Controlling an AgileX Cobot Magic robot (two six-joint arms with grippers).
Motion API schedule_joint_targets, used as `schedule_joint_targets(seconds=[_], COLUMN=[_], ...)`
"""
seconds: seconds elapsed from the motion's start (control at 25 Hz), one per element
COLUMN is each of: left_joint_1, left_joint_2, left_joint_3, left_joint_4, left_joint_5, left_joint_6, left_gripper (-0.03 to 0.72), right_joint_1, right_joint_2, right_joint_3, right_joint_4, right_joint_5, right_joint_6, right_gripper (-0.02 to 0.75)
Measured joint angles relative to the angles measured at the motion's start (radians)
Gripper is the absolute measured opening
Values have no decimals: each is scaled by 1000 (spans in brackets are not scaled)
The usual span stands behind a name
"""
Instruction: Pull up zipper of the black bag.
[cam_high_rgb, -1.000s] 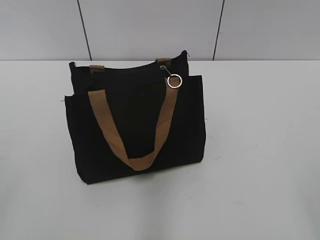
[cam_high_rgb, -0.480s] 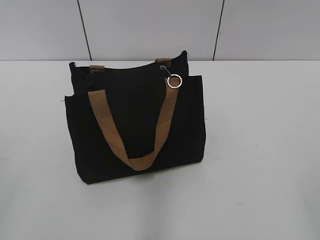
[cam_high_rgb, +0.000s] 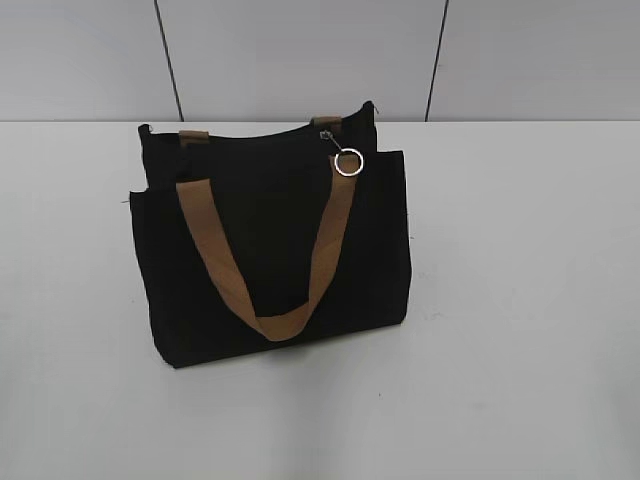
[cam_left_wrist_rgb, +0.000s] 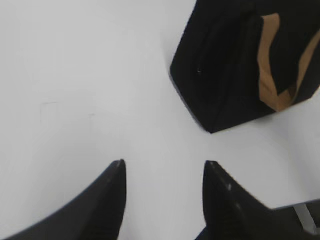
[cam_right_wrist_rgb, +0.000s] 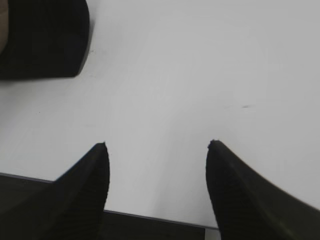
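The black bag (cam_high_rgb: 270, 240) stands upright on the white table, with tan strap handles (cam_high_rgb: 275, 325) hanging down its front. The zipper's silver slider and round ring pull (cam_high_rgb: 348, 162) hang at the top right of the bag. Neither gripper shows in the exterior view. My left gripper (cam_left_wrist_rgb: 164, 167) is open and empty above bare table, and the bag (cam_left_wrist_rgb: 235, 65) lies ahead to its right. My right gripper (cam_right_wrist_rgb: 157, 147) is open and empty near the table's front edge, with a corner of the bag (cam_right_wrist_rgb: 42, 35) at the upper left.
The white table (cam_high_rgb: 520, 300) spreads around the bag. A grey panelled wall (cam_high_rgb: 300, 55) stands behind it. The table's front edge (cam_right_wrist_rgb: 150, 217) shows under the right gripper.
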Motion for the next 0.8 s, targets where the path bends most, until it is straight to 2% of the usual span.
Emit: schedule_joint_targets(seconds=[0.16, 0.4, 0.8], left_joint_1=[108, 188, 209], left_joint_2=[-14, -102, -108], left_joint_3=[0, 0, 0], left_joint_4=[0, 0, 0], left_joint_5=[0, 0, -1], left_joint_6=[0, 0, 0], left_gripper=[375, 375, 375], right_joint_1=[-90, -159, -161], right_joint_2=[-5, -38, -38], right_joint_3=[0, 0, 0], right_joint_4=[0, 1, 5], right_joint_5=[0, -2, -2], right_joint_6=[0, -1, -1], right_gripper=[473, 473, 473])
